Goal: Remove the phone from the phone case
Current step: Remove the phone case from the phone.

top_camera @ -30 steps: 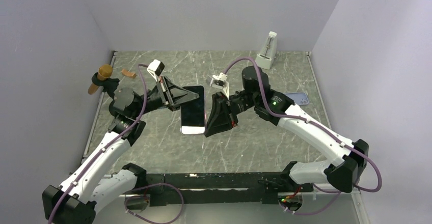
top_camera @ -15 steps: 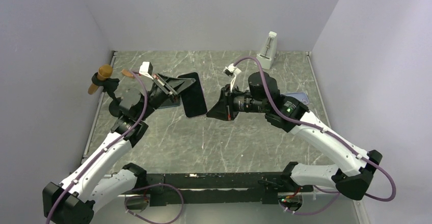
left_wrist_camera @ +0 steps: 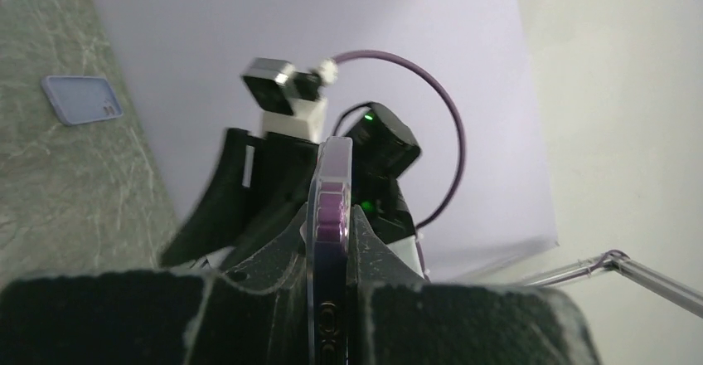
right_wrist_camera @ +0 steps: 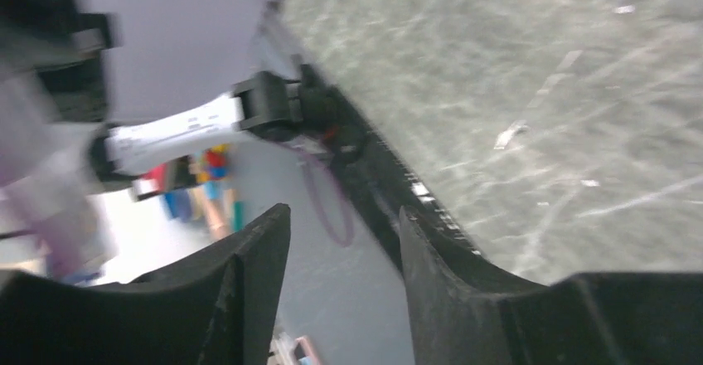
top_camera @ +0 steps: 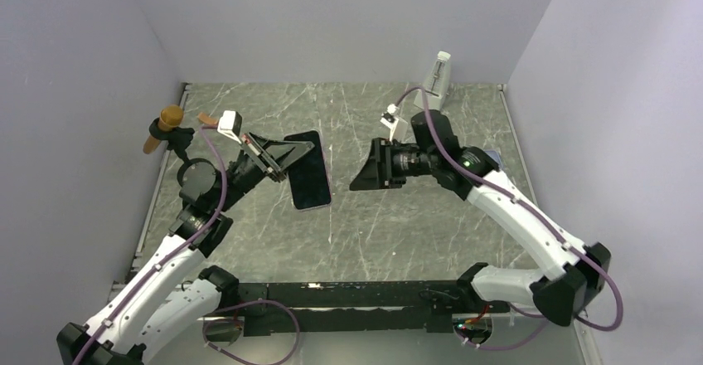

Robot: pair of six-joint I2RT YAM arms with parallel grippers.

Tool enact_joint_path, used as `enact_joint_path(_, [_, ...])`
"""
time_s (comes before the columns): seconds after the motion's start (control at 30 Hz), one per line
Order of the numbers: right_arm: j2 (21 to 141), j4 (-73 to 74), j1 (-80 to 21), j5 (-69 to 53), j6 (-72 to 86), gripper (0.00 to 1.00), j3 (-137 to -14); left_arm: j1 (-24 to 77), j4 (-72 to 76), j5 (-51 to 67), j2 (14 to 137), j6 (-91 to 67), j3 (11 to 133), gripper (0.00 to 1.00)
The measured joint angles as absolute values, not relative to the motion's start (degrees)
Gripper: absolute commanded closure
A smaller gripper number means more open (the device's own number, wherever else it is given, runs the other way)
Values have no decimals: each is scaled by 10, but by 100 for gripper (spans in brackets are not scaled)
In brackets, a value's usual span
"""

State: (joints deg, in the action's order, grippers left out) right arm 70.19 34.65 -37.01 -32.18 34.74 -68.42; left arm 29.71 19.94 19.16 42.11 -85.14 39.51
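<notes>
My left gripper (top_camera: pixel 280 156) is shut on the phone (top_camera: pixel 306 171) and holds it above the table, dark screen up and tilted. In the left wrist view the phone (left_wrist_camera: pixel 331 216) stands edge-on, pinched between my fingers. The pale lavender phone case (left_wrist_camera: pixel 81 99) lies empty on the table at the right. In the top view the case (top_camera: pixel 496 155) is mostly hidden behind my right arm. My right gripper (top_camera: pixel 370 171) is open and empty, apart from the phone on its left. Nothing sits between its fingers in the right wrist view (right_wrist_camera: pixel 344 232).
A white upright device (top_camera: pixel 435 83) stands at the back right. A brown-headed microphone on a black holder (top_camera: pixel 163 126) stands at the far left, with a small brown piece (top_camera: pixel 209 119) beside it. Walls close in the table on three sides.
My right gripper has drawn back to the right, away from the phone. My left gripper has kept the phone, swung it left and tilted it.
</notes>
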Motion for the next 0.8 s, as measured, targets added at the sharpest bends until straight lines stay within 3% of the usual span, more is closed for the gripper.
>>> enact_joint_path(0.07, [670,317,-366,-368,395,53,-668,293,194,190,424,-847,392,100])
enact_joint_path(0.13, [633,234,-371,-417,470,44,-632,293,190,190,433,-842,392,100])
enact_joint_path(0.2, [601,129,-384,-453,545,43,-587,293,189,190,444,-836,392,100])
enact_joint_path(0.37, [592,29,-402,-483,616,58,-569,293,179,191,467,-821,396,100])
enact_joint_path(0.8, [611,-46,-420,-485,675,59,-564,293,190,192,478,-824,398,100])
